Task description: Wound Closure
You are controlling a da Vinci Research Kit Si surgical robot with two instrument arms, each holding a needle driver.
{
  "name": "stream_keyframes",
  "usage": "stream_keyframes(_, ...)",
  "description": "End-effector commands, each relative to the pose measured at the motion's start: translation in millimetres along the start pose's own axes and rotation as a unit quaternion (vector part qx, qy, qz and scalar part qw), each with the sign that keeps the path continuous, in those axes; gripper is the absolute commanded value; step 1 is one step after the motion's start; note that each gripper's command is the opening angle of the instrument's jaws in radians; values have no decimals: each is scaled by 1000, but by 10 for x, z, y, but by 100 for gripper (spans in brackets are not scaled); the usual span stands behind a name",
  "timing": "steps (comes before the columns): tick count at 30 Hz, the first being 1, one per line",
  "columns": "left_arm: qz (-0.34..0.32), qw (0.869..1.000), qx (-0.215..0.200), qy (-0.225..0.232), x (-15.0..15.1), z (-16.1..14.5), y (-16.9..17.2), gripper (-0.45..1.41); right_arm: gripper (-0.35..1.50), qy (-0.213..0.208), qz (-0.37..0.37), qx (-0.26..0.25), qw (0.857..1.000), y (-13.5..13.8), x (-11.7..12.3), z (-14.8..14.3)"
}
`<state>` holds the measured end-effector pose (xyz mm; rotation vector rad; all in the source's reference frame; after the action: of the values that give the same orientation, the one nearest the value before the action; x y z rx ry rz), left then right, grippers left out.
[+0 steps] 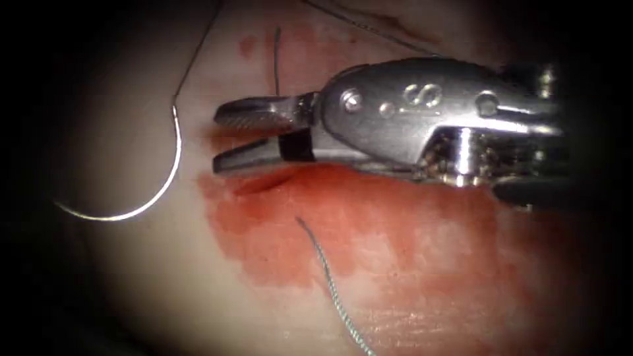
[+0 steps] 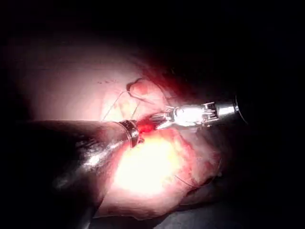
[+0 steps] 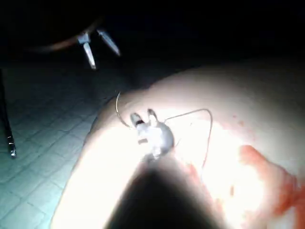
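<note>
My right tool comes in from the right and hovers over the cut, jaws open and holding nothing. The curved needle lies free on the tissue left of the cut, not in the tissue and held by neither tool. Its thread runs up from its upper end. In the right wrist view the open right tool sits beside the needle. The left tool hangs away from the tissue, jaws open and holding nothing.
Red fluid stains the tissue around and right of the cut. One cut end of thread lies below the tool, another above it. A further strand crosses the far tissue.
</note>
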<state>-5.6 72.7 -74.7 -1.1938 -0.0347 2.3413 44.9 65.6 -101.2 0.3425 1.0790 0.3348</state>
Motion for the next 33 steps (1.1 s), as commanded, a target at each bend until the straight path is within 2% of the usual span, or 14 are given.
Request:
stream_keyframes(1, 10, 1000, -15, 16, 3, 21, 6, 66, 78, 3, -1, 7, 1000, 4, 1, -20)
stream_keyframes(2, 31, 999, -22, 25, 3, 28, 10, 66, 86, 4, -7, 9, 1000, 5, 1, -27)
stream_keyframes(3, 31, 999, -22, 25, 3, 28, 10, 66, 86, 4, -7, 9, 1000, 5, 1, -27)
stream_keyframes(4, 52, 997, -41, 45, 4, 43, 18, 63, 89, 5, -9, 12, 1000, 6, -1, -44)
stream_keyframes(9, 78, 991, -73, 84, 6, 93, 39, 60, 89, 42, -26, 3, 999, -2, -22, -87)
stream_keyframes(11, 96, 989, -65, 87, 6, 107, 49, 60, 89, 44, -25, -4, 999, -3, -28, -99)
stream_keyframes(14, 140, 986, -68, 59, 0, 134, 73, 59, 89, 44, -21, -18, 999, 2, -41, -124)
stream_keyframes(17, 199, 978, -65, 3, -8, 154, 87, 58, 89, 40, -19, -27, 999, 4, -54, -137)
stream_keyframes(22, 253, 965, -55, -38, -20, 173, 97, 58, 89, 36, -20, -32, 999, 3, -63, -141)
stream_keyframes(25, 308, 946, -67, -79, -41, 188, 109, 56, 91, 36, -20, -33, 999, 3, -62, -140)
stream_keyframes(28, 326, 937, -71, -102, -52, 195, 114, 56, 91, 36, -20, -33, 999, 3, -62, -140)
stream_keyframes(33, 346, 930, -66, -109, -53, 205, 119, 55, 91, 36, -21, -34, 999, 2, -63, -136)
